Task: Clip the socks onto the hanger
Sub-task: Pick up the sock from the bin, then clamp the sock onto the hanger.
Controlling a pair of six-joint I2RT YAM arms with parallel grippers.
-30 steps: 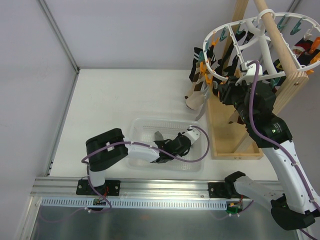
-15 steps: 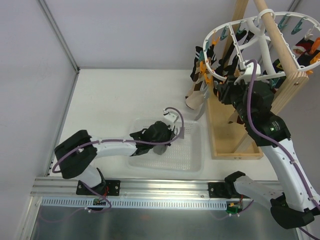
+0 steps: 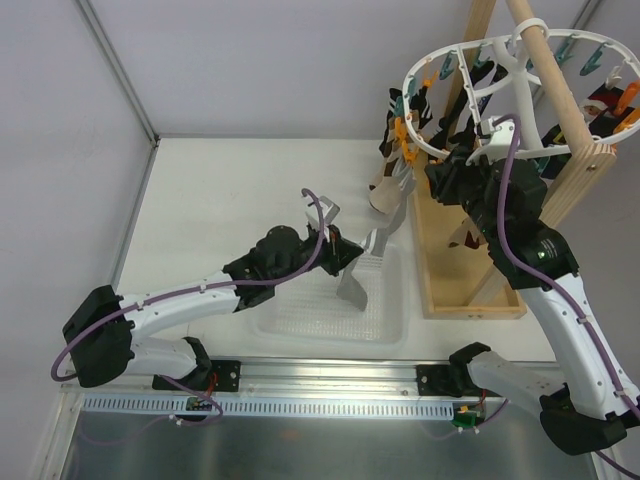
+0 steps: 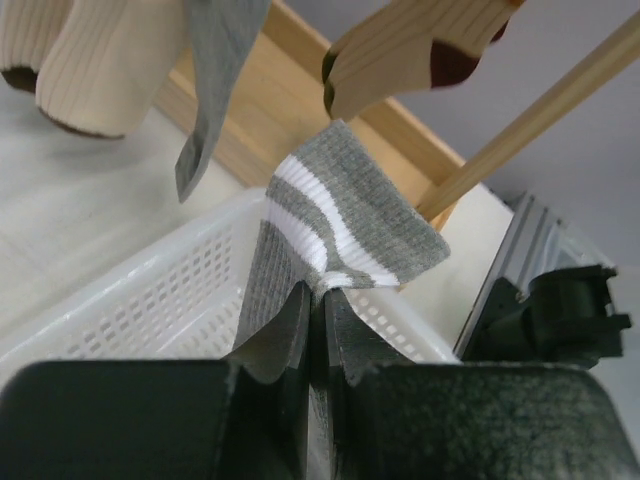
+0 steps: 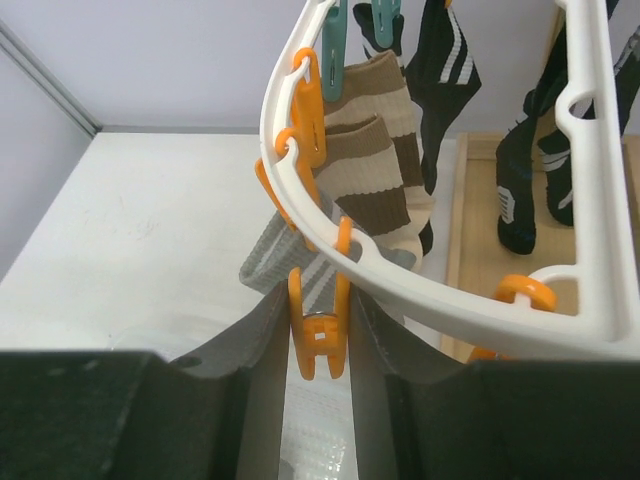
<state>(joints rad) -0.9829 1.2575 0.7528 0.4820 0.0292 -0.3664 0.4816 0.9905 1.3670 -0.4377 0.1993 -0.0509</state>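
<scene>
My left gripper (image 3: 338,248) is shut on a grey sock (image 3: 354,284) with two white stripes and holds it above the basket; in the left wrist view the striped cuff (image 4: 345,225) sticks up from my shut gripper (image 4: 318,296). Another grey sock (image 3: 386,222) hangs below the hanger's near rim, and it also shows in the left wrist view (image 4: 212,90). The hanger (image 3: 440,155) is a white oval ring with orange and teal clips. My right gripper (image 5: 318,325) is shut on an orange clip (image 5: 318,340) under the ring (image 5: 420,285). Grey striped sock cloth (image 5: 270,258) shows behind that clip.
A clear plastic basket (image 3: 388,322) sits by the wooden pole frame (image 3: 470,295). Beige and brown socks (image 5: 375,190) and black socks (image 5: 445,70) hang from other clips. A beige sock toe (image 4: 95,75) hangs near the left gripper.
My left arm has stretched out and lifted the grey sock out of the basket, up and toward the hanger. The right gripper has stayed at the ring's near rim.
</scene>
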